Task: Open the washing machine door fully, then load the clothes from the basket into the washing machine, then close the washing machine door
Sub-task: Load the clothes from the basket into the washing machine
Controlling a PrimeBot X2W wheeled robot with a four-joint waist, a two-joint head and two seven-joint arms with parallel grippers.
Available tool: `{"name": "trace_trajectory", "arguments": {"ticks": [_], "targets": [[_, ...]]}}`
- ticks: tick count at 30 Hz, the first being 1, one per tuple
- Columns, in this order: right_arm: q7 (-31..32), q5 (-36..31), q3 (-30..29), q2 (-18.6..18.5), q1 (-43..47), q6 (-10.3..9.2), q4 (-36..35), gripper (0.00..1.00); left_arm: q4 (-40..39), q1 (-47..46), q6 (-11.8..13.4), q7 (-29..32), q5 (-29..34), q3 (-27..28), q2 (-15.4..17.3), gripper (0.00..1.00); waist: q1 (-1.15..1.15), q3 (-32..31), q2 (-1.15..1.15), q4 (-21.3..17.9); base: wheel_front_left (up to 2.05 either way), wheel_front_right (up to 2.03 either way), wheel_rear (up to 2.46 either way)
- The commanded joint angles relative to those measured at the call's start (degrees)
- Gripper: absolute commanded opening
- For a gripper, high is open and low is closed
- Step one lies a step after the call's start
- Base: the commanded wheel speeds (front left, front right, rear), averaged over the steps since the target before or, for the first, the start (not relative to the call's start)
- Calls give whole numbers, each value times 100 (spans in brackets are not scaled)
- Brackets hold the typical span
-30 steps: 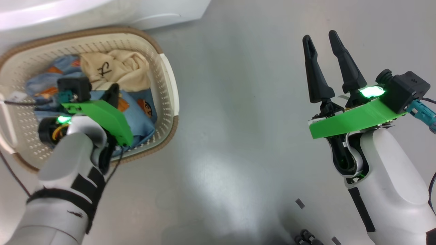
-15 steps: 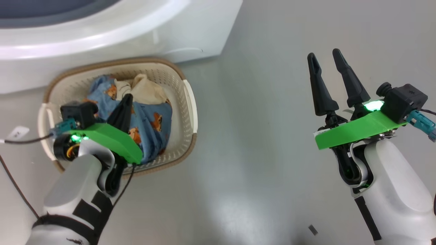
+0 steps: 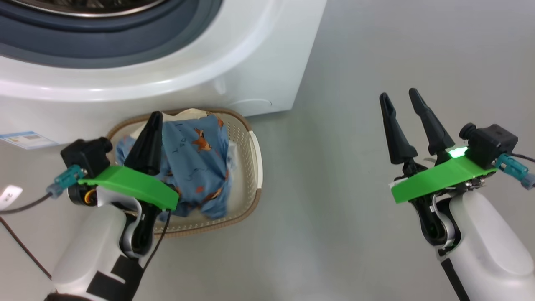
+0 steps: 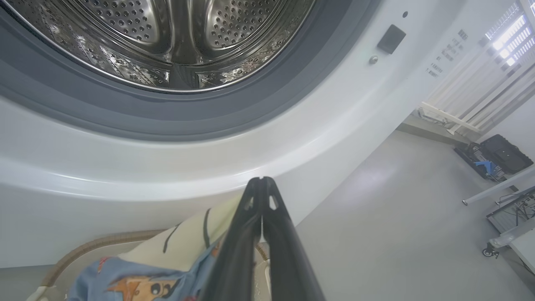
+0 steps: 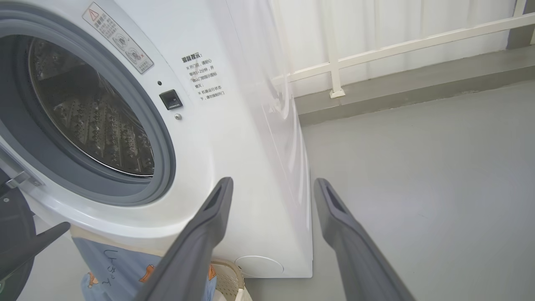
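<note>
My left gripper (image 3: 155, 116) is shut on the clothes (image 3: 196, 167), a light blue bundle with orange figures and a cream piece (image 4: 184, 244), held up above the basket (image 3: 252, 179). The bundle hangs in front of the washing machine (image 3: 250, 62), below its mouth. The grey ring and steel drum (image 4: 167, 33) stand uncovered. A dark piece by the hinge at the left edge of the right wrist view looks like part of the washing machine door (image 5: 10, 215). My right gripper (image 3: 399, 98) is open and empty over bare floor to the right of the machine.
The basket stands on the grey floor against the machine's front, beside a blue label sticker (image 3: 25, 140). A cable (image 3: 21, 205) trails from my left wrist. Open floor (image 3: 334, 188) lies between my arms. A low rail and white wall (image 5: 397, 42) lie beyond the machine.
The head camera has tilted up, bringing the machine's mouth into view. My left gripper has risen out of the basket with the clothes. The right gripper stays open.
</note>
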Motion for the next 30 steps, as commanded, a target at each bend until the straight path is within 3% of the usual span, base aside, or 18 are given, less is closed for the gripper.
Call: {"name": "trace_trajectory", "arguments": {"ticks": [1,13,30], "targets": [[-46,37,109,-48,226,25,-89,100,-312,130,41,-59,107,241,174,0,0,-249,0,138,0,0,0],[-46,131,188,-109,318,25,-66,100,-1570,625,328,-59,428,713,40,0,0,-496,0,142,0,0,0],[-46,128,120,-140,365,25,-59,100,-1879,731,437,-60,662,1036,-114,0,0,-532,0,120,0,0,0]]}}
